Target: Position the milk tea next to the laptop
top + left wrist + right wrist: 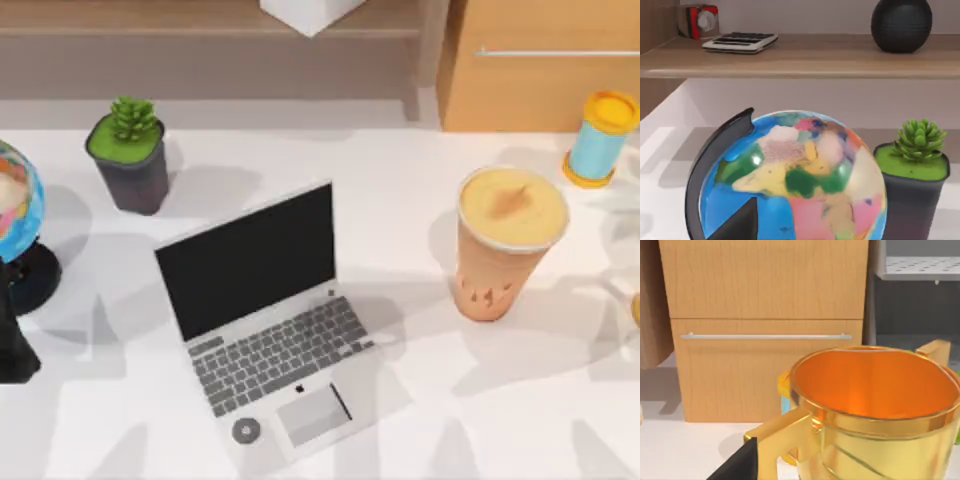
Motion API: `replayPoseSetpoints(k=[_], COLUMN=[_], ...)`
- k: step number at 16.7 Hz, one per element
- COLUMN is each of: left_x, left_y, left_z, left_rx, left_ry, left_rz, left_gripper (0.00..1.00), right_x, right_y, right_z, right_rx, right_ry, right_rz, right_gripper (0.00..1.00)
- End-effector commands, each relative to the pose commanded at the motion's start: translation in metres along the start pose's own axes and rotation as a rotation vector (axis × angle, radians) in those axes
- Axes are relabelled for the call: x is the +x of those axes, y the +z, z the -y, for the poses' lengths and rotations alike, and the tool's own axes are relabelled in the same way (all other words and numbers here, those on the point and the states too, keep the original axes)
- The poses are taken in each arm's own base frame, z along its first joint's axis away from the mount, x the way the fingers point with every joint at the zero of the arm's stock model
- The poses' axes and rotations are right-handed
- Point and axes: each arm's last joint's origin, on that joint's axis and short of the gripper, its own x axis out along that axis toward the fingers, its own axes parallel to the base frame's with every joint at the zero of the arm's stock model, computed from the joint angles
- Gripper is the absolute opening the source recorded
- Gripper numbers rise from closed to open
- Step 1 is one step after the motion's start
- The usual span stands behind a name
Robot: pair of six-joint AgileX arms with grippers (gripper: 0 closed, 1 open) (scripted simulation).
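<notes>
The milk tea point(508, 243) is seen standing upright on the white bench point(420, 420), toward the right side in the top view, with nothing gripping it. It is set well apart from the laptop point(262, 322), which lies open near the middle of the bench, its black screen raised and its keyboard turned toward the near edge. A stretch of bare bench is left between the two.

Behind the milk tea and farther right, near the bench's back edge, a small blue cylinder with yellow ends point(600, 138) is found, in front of a wooden cabinet point(540, 70). In the right wrist view a golden cup with handles point(875, 410) is seen close up before the same cabinet.

At the back left a potted succulent point(130, 155) is placed, and at the left edge a globe on a black stand point(15, 215) is partly seen. Both are shown together in the left wrist view, the globe point(795, 175) just beside the plant point(914, 175).

A dark part of the left arm point(12, 340) is visible at the left edge of the top view, below the globe. Whether the left gripper or the right gripper is apart or together cannot be told.
</notes>
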Motion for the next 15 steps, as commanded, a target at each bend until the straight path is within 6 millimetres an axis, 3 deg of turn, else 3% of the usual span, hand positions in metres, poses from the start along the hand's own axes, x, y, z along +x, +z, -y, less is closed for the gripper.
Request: replayPoseSetpoints(k=[4, 8, 15], left_x=[0.0, 0.0, 0.0], left_y=[0.0, 0.0, 0.0], left_z=[0.0, 0.0, 0.0], left_rx=[0.0, 0.0, 0.0], left_ry=[0.0, 0.0, 0.0], left_rz=[0.0, 0.0, 0.0], left_gripper=[1.0, 1.0, 1.0], right_x=[0.001, 0.008, 0.031], right_y=[0.003, 0.019, 0.041], right_z=[-0.002, -0.016, -0.066], right_rx=[0.004, 0.034, 0.165], right_ry=[0.013, 0.077, 0.195], right_rz=[0.012, 0.076, 0.151], right_gripper=[1.0, 1.0, 1.0])
